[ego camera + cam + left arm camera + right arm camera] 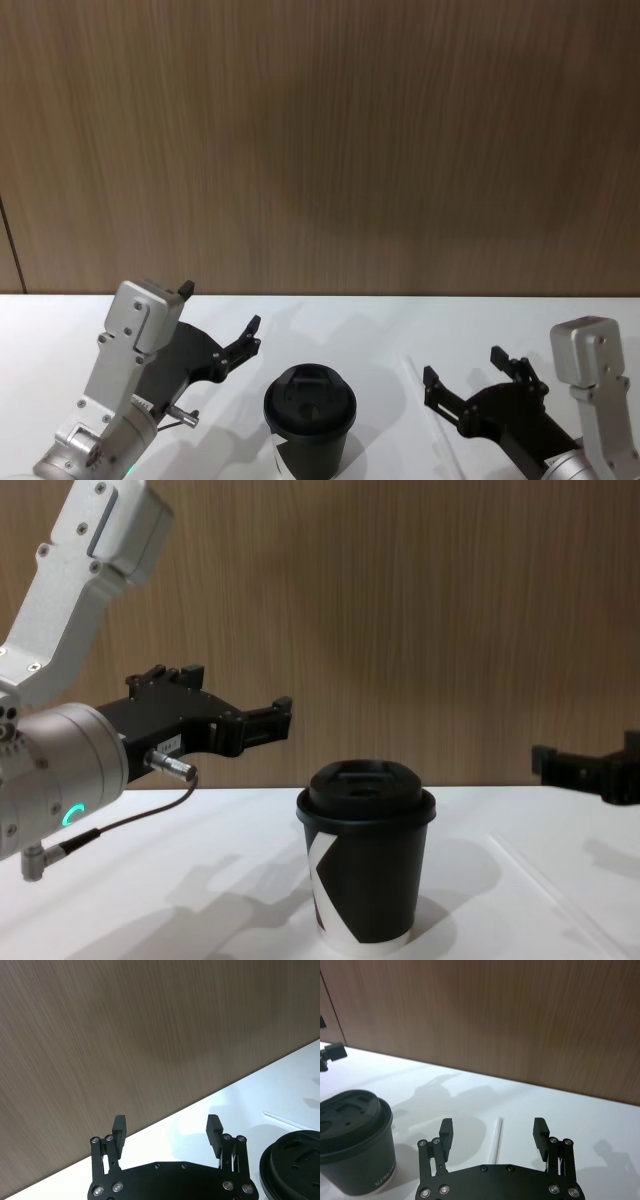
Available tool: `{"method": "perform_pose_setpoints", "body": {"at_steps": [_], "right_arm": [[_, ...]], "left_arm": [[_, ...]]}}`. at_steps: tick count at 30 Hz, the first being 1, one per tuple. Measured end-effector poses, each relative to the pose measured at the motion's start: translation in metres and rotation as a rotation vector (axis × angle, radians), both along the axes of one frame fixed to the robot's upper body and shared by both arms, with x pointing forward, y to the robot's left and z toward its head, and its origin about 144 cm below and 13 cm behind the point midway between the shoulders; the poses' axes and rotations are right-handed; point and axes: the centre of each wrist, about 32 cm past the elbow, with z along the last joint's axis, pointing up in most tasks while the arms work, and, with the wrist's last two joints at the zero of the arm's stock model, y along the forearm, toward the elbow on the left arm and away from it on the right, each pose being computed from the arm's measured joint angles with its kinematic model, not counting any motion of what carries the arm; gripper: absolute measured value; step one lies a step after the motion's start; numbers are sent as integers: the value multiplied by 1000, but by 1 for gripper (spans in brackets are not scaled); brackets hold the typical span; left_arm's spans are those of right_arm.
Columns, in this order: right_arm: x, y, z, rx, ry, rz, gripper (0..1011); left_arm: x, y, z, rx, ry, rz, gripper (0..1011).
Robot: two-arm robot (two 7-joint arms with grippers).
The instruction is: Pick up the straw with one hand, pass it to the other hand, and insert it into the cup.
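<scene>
The black cup (310,415) with its domed lid stands upright on the white table, near the front middle. To its right the thin white straw (495,1141) lies flat on the table; it also appears as a faint line, straw (545,885). My right gripper (463,367) hovers open and empty just above the table, with the straw lying ahead of the gap between its fingers, right gripper (493,1127). My left gripper (222,308) is raised left of the cup, open and empty, pointing toward the wall, left gripper (166,1125). The lid's edge, cup (295,1160), shows beside it.
A brown wood-grain wall (320,140) rises right behind the table's far edge. The white table (350,320) stretches between the arms. A thin cable (120,825) hangs from my left wrist above the table.
</scene>
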Motion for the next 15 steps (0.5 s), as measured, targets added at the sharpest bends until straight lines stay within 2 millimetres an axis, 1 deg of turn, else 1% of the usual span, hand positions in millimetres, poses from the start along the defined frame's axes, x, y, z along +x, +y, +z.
{"method": "perform_pose_setpoints", "body": {"at_steps": [10,15], "right_arm": [[-5,1,7,-32,103,49,1001],[-6,1,7,-46,141,74,1001]], "left_arm": [[0,0,0,0,0,0,1003],[0,0,0,0,0,0,1003]]}}
